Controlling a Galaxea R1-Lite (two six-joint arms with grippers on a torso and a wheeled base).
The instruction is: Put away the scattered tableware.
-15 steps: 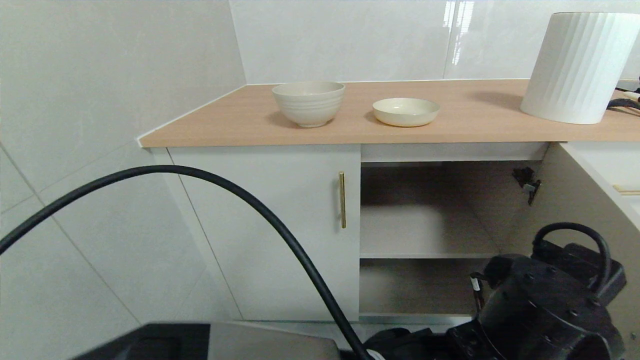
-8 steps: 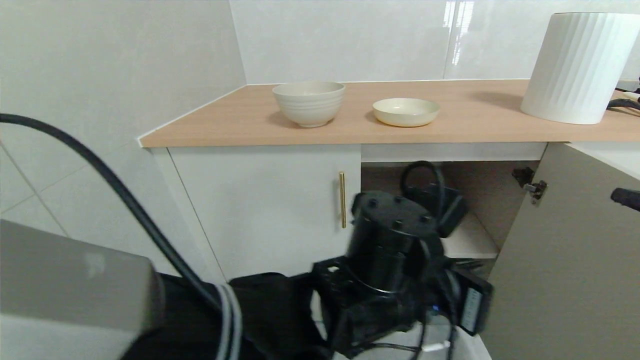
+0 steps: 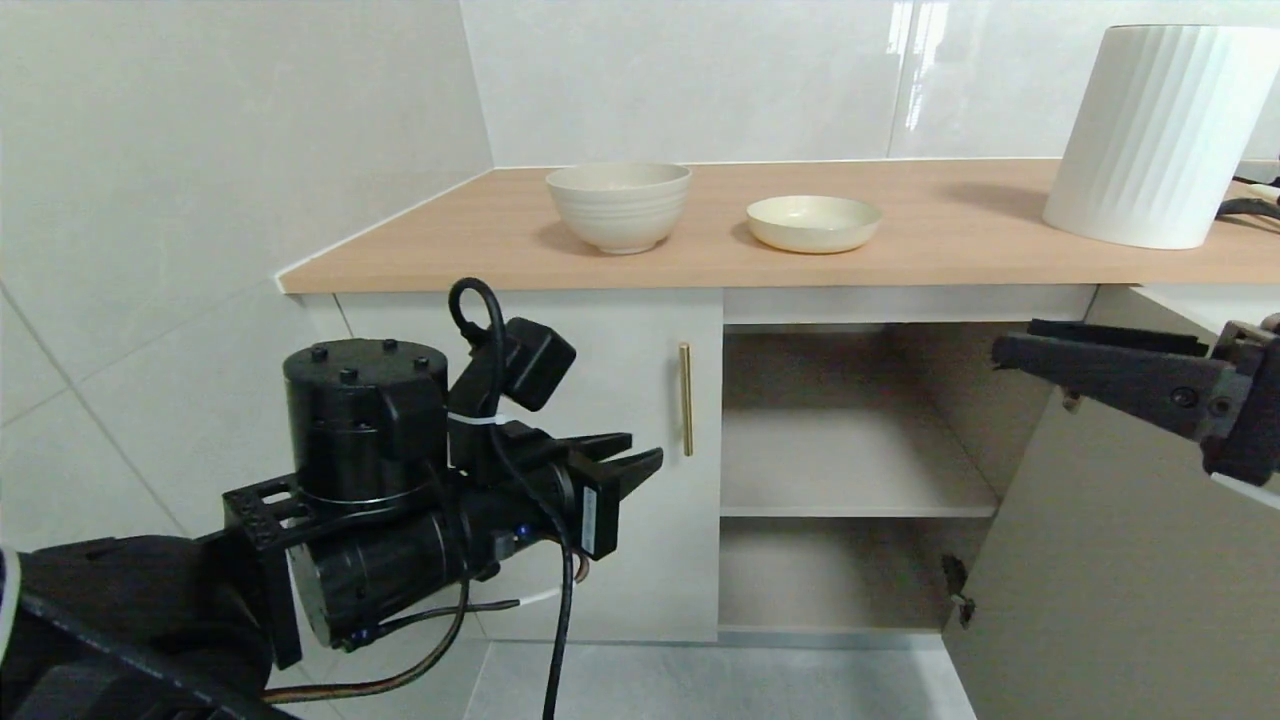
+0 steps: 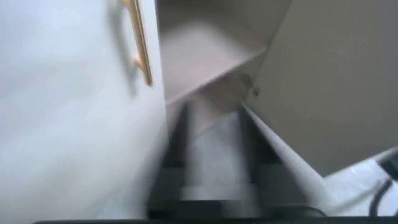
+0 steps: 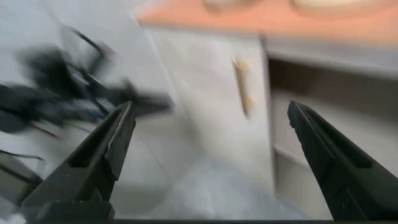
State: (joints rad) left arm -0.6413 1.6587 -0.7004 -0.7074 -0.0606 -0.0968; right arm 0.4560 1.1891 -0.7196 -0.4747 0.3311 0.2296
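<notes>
Bowl (image 3: 618, 205) and shallow dish (image 3: 813, 222) are unmoved since the earlier frames, near each other but apart on the bench (image 3: 430, 255). Left pincer (image 3: 628, 455) has swung out from the open cupboard (image 3: 1000, 305) and now sits before the closed door (image 3: 540, 350), fingers parted, holding nothing. Right pincer (image 3: 1012, 338) has come in beside the open door (image 3: 1100, 560), spread wide, also empty. Judgement: the cupboard stands opened and its shelf (image 3: 850, 465) is reachable, but nothing is stowed yet; both pieces remain to be moved.
</notes>
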